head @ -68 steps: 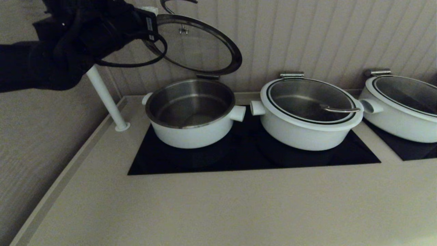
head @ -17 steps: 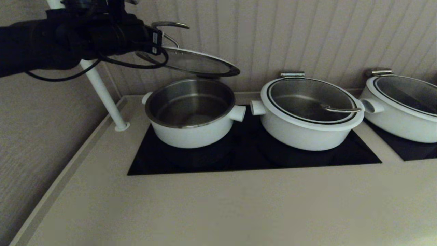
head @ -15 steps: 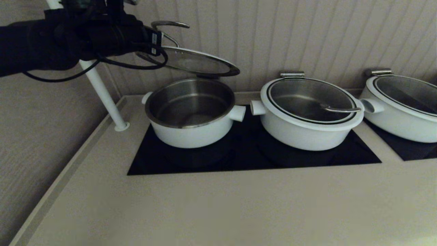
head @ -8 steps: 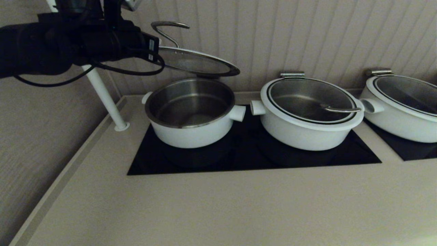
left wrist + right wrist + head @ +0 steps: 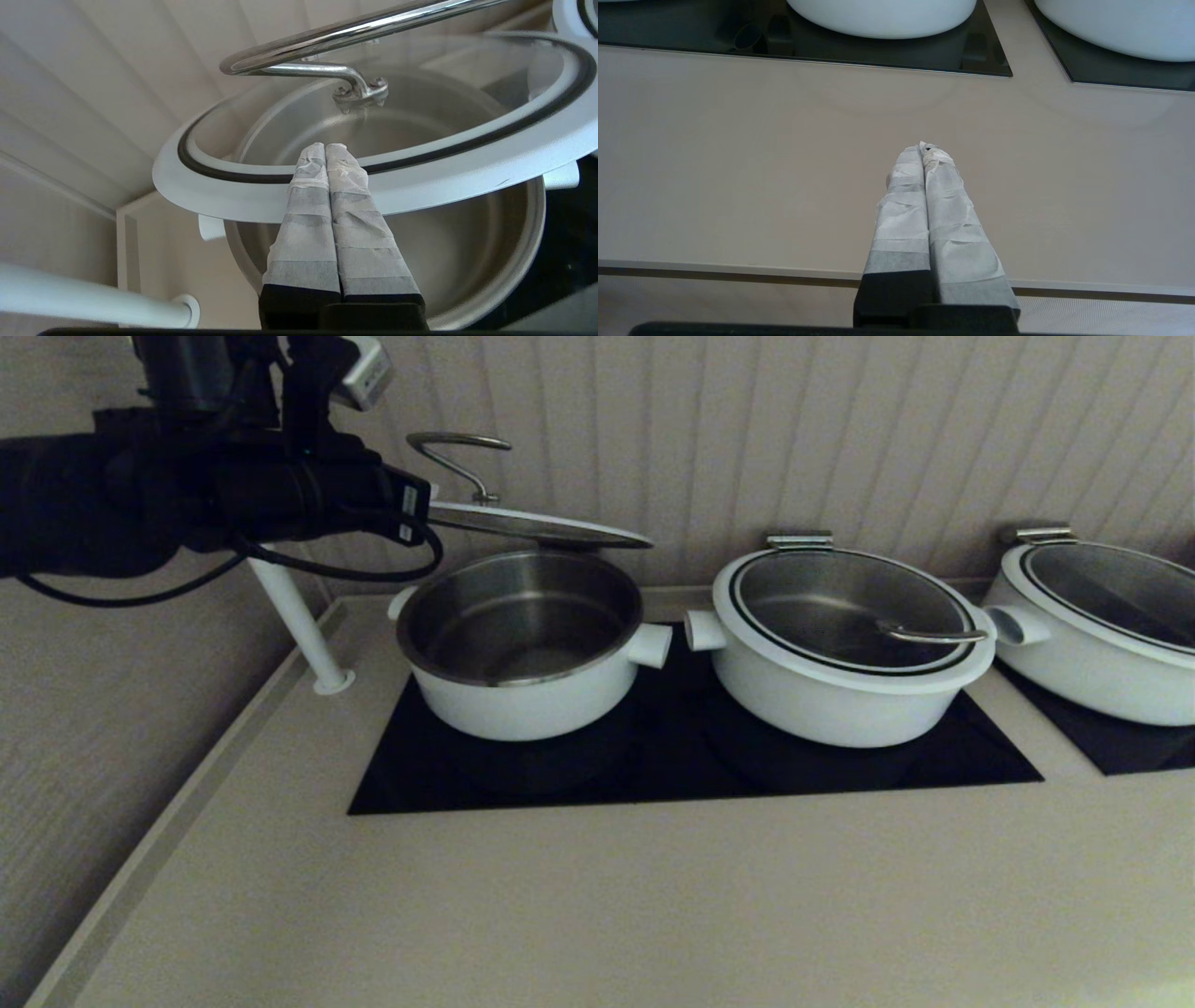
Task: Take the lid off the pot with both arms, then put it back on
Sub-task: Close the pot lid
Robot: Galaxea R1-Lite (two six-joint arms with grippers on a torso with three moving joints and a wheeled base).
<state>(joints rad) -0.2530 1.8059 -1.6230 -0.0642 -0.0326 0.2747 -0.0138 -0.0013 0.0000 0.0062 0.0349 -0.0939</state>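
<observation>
The left white pot (image 5: pixel 523 653) stands open on the black cooktop (image 5: pixel 672 765). Its hinged glass lid (image 5: pixel 541 525), with a white rim and a curved metal handle (image 5: pixel 457 453), hangs almost level just above the pot, still attached at the back. My left gripper (image 5: pixel 420 513) is shut, and its taped fingertips lie across the lid's near rim. In the left wrist view the gripper (image 5: pixel 326 147) rests on the white rim (image 5: pixel 467 154), below the handle (image 5: pixel 336 42), with the pot (image 5: pixel 467 261) underneath. My right gripper (image 5: pixel 924 147) is shut and empty over the beige counter (image 5: pixel 738 163).
A second white pot (image 5: pixel 845 644) with its lid closed stands in the middle, and a third (image 5: pixel 1102 625) at the right. A white post (image 5: pixel 289 607) rises at the counter's back left, under my left arm. A ribbed wall stands close behind the pots.
The lid has swung down from steeply raised to nearly level over the pot. My left arm has come down with it, its fingers still on the rim.
</observation>
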